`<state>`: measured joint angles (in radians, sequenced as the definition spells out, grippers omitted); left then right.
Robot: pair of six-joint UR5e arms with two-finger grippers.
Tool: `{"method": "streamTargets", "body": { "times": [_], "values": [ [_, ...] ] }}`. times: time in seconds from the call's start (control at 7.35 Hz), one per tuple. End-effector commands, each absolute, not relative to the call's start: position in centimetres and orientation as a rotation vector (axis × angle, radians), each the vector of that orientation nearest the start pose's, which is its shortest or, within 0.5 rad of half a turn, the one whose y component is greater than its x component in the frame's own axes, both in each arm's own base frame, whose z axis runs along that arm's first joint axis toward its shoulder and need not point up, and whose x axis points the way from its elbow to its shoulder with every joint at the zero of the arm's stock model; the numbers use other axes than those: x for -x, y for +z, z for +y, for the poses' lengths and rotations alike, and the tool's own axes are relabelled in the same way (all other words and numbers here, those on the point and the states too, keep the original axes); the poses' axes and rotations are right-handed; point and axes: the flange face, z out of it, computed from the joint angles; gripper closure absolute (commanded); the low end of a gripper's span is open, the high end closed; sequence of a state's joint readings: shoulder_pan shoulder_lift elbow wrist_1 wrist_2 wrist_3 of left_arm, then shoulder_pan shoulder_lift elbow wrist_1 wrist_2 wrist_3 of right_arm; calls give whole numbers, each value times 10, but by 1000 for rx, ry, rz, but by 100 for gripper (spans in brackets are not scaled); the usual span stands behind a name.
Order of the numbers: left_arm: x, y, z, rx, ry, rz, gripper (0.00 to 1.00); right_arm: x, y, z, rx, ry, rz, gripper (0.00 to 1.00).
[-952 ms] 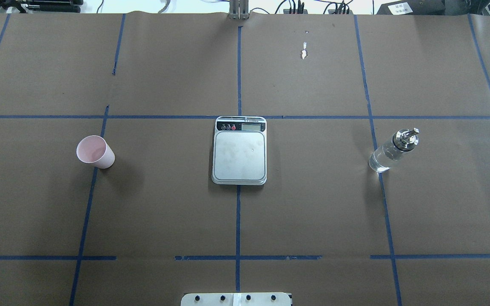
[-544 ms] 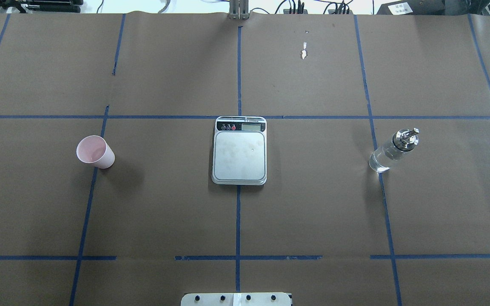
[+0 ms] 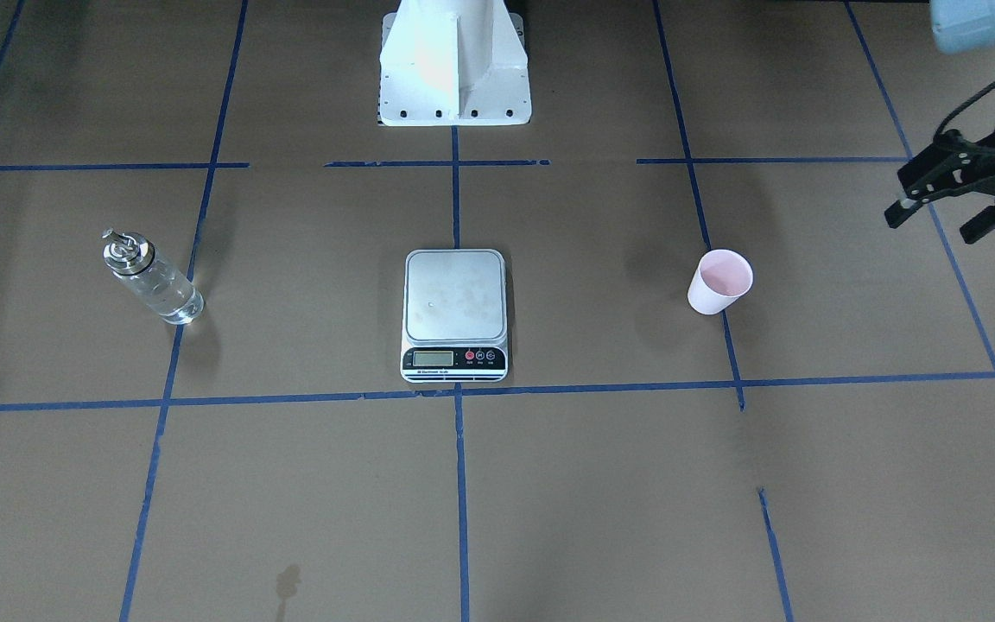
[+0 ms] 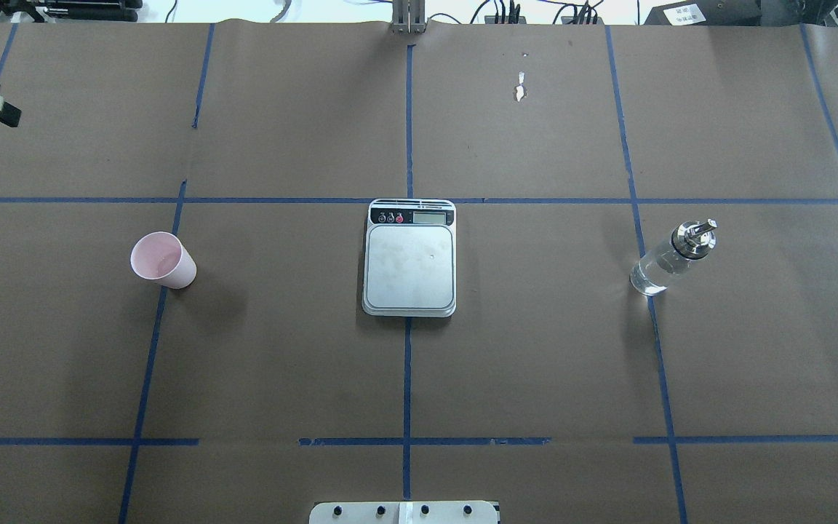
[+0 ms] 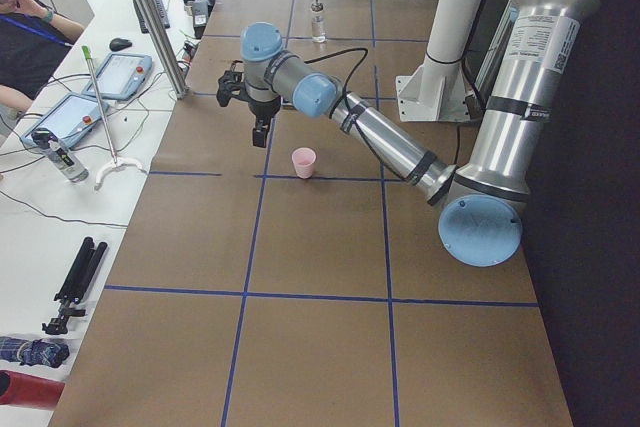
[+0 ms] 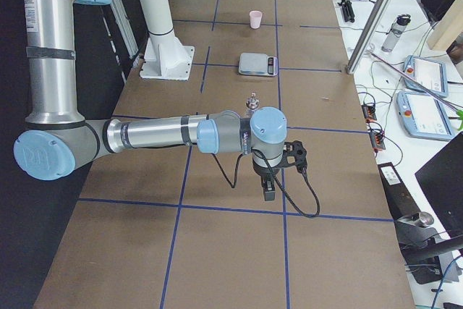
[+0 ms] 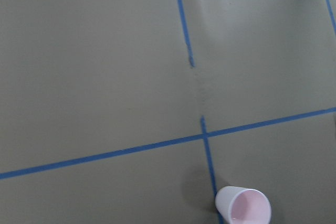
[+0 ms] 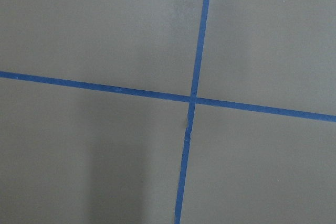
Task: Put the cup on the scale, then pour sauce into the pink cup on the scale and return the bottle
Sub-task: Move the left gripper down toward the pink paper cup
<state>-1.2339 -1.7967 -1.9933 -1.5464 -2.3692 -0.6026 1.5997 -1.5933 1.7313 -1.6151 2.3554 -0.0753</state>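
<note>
Coming into the overhead view just now, the left tool (image 3: 936, 220), spread wide, looks set to grab the cup (image 4: 163, 260). The right tool (image 6: 268, 193) is wide open too.

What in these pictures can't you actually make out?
- The scale's display: too small to read in any view.
- The bottle: body hidden behind the right arm in that view.
- The left gripper: mostly cut off by the overhead view's left edge.
</note>
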Motion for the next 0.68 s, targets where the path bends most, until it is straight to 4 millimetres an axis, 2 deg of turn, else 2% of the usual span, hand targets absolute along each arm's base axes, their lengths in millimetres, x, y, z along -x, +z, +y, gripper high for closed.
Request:
{"method": "streamTargets", "body": {
  "times": [0.0,0.14,0.27,0.41,0.54],
  "values": [
    [-164,359,-494,-113,-76,894,0,-74,620,-482,-79,-60,-813,0],
    [-156,396,-476,-122,-106,916,0,-74,618,-483,-83,-60,-816,0],
    [-160,428,-470,-120,-155,949,0,-73,615,-485,-89,-65,-816,0],
    [-197,439,-462,-64,-188,947,0,-73,613,-486,-94,-68,-815,0],
    [-229,436,-454,-56,-220,917,0,-73,612,-487,-96,-68,-814,0]
  ]
}}
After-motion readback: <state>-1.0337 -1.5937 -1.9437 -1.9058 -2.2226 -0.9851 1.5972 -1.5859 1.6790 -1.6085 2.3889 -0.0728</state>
